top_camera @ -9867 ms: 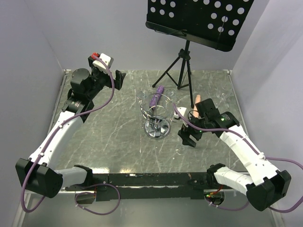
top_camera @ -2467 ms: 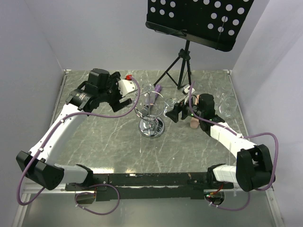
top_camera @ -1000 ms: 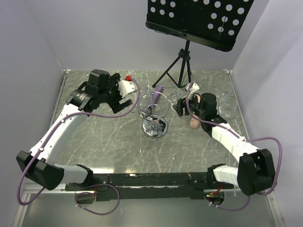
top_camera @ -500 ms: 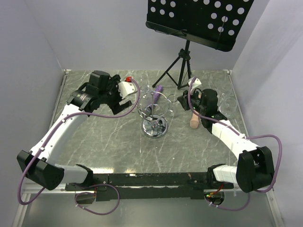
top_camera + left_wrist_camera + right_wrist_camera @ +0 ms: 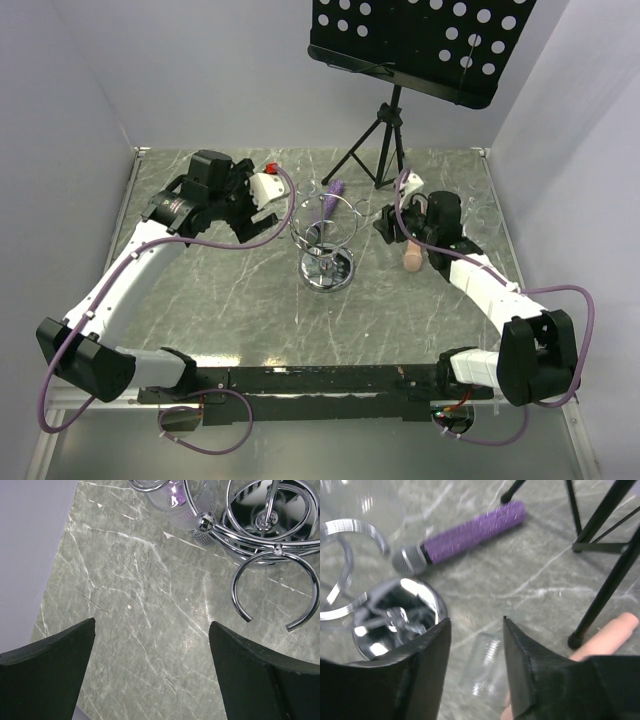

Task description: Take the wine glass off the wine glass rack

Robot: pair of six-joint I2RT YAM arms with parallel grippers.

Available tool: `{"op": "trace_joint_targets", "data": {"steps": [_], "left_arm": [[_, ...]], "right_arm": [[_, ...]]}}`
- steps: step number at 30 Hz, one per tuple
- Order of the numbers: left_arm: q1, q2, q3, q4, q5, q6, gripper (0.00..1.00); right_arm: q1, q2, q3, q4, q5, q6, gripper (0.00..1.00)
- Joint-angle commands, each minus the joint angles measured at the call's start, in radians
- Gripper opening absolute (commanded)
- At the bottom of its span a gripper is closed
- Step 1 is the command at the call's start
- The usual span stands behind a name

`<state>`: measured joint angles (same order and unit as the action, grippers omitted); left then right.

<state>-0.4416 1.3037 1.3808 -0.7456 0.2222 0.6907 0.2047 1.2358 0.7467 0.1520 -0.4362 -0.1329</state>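
— Start at the left. What is listed?

— Item one: left gripper (image 5: 151,625). Black fingers, spread wide, nothing between them. It hangs above the grey-green marbled table (image 5: 200,300), just left of the rack, touching nothing.

— Next along?

— Item two: wine glass (image 5: 172,497). Clear, with its bowl close against the far-left loops of the rack; purple shows through it. Its stem and foot are out of sight, so I cannot tell which loop carries it.
Item three: wine glass rack (image 5: 327,250). Chrome wire, round disc base, central post, open-ended loops round the top. It stands upright near the middle of the table.

— Behind it?

— Item four: microphone (image 5: 470,532). Purple textured body and silver mesh head, lying flat on the table just beyond the rack.
Item five: music stand (image 5: 420,40). Black, with a perforated desk and its tripod feet on the far part of the table.

— And the right side?

— Item six: right gripper (image 5: 476,622). Just right of the rack and well above the table, fingers a moderate gap apart.
Item seven: clear glass piece (image 5: 482,667). Blurred, seen in that gap. No grip on it shows, and I cannot tell whether either finger touches it.
Item eight: peach cylinder (image 5: 410,258). Lying on the table beside the right arm's wrist.
Item nine: second glass (image 5: 487,213). Faint, near the right wall, well apart from the rack.
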Motion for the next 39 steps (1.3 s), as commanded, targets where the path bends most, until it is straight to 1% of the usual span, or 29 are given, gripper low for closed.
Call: {"op": "trace_joint_targets", "data": {"steps": [1, 3, 6, 10, 14, 17, 19, 23, 27, 31, 34, 39], "left_arm": [[0.006, -0.030, -0.006, 0.029, 0.029, -0.017, 1.00], [0.004, -0.034, -0.014, 0.031, 0.035, -0.017, 1.00], [0.004, -0.037, -0.025, 0.041, 0.042, -0.020, 1.00], [0.004, -0.037, -0.025, 0.043, 0.049, -0.026, 1.00], [0.004, -0.046, -0.037, 0.043, 0.046, -0.025, 1.00], [0.004, -0.055, -0.051, 0.049, 0.052, -0.026, 1.00], [0.004, -0.058, -0.057, 0.057, 0.055, -0.031, 1.00], [0.006, -0.066, -0.065, 0.068, 0.058, -0.043, 1.00], [0.004, -0.075, -0.086, 0.072, 0.068, -0.045, 1.00], [0.004, -0.083, -0.092, 0.071, 0.077, -0.046, 1.00], [0.004, -0.084, -0.095, 0.069, 0.078, -0.042, 1.00], [0.003, -0.086, -0.108, 0.091, 0.089, -0.048, 1.00]], "right_arm": [[-0.005, -0.009, -0.026, -0.092, -0.021, -0.193, 0.61], [-0.016, 0.007, -0.027, -0.126, 0.034, -0.252, 0.63], [-0.062, 0.010, -0.037, -0.132, 0.021, -0.263, 0.62], [-0.079, 0.002, -0.023, -0.147, 0.007, -0.287, 0.61], [-0.079, -0.025, -0.020, -0.221, 0.005, -0.448, 0.61], [-0.077, -0.022, -0.012, -0.293, 0.063, -0.578, 0.61], [-0.079, -0.028, -0.007, -0.350, 0.103, -0.619, 0.63], [-0.079, -0.090, -0.039, -0.399, 0.149, -0.671, 0.66], [-0.079, -0.159, -0.076, -0.440, 0.137, -0.706, 0.67], [-0.079, -0.206, -0.079, -0.512, 0.142, -0.752, 0.67], [-0.079, -0.243, -0.104, -0.554, 0.154, -0.844, 0.67], [-0.079, -0.303, -0.191, -0.543, 0.191, -0.994, 0.68]]}}
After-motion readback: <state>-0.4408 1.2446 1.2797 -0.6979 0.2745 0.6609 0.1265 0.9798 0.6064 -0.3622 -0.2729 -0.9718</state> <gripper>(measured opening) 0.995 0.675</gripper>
